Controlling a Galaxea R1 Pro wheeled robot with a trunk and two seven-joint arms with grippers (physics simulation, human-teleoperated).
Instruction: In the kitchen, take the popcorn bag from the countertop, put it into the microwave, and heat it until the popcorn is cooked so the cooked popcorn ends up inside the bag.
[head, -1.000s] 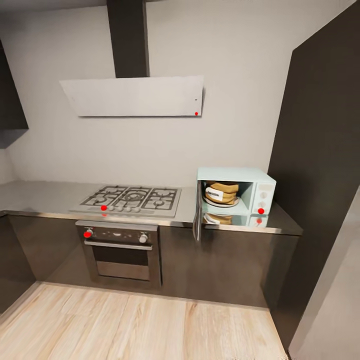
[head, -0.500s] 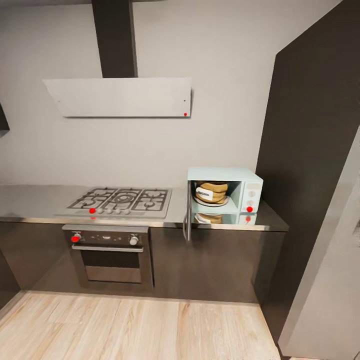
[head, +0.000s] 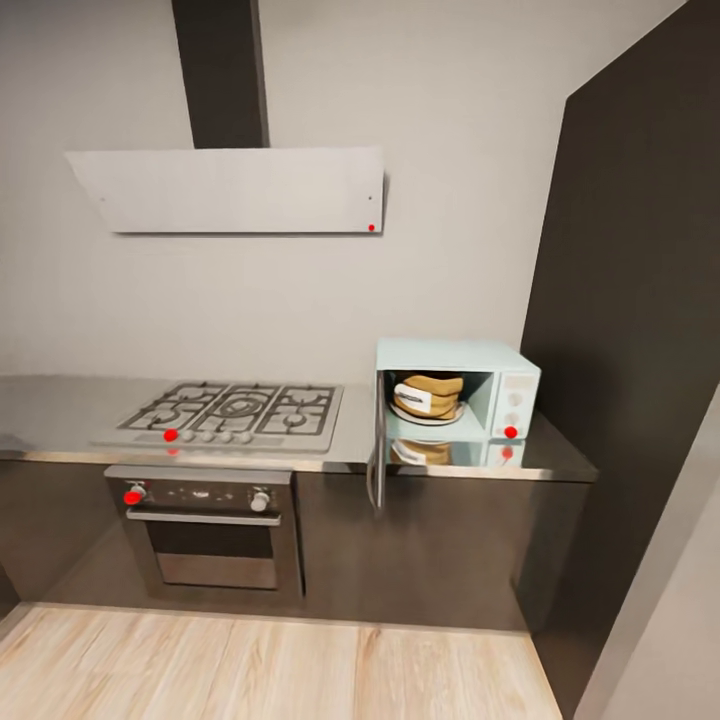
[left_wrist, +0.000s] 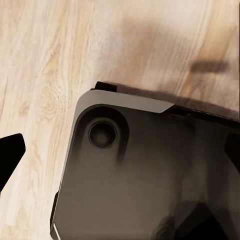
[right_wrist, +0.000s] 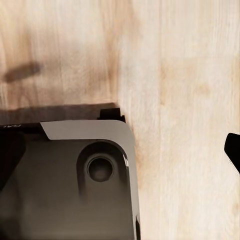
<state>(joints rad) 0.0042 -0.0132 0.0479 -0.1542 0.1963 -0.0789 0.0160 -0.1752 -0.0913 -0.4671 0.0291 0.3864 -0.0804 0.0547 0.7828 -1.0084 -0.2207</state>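
Fingers (left_wrist: 9, 157) above wood floor (left_wrist: 45, 60) — aperture unclear.

Dark grey glossy base plate (left_wrist: 150, 175) with rounded corner and lighter bevelled edge; a round recessed socket (left_wrist: 102, 134) near the corner; black fingertip (left_wrist: 10, 155) at the frame's edge.

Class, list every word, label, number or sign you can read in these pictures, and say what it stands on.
None can be read.
Popcorn bag in the open microwave: white label, its lettering too blurred to read.
Microwave knob panel: markings too small to read.
Oven control panel: faint marks, unreadable.
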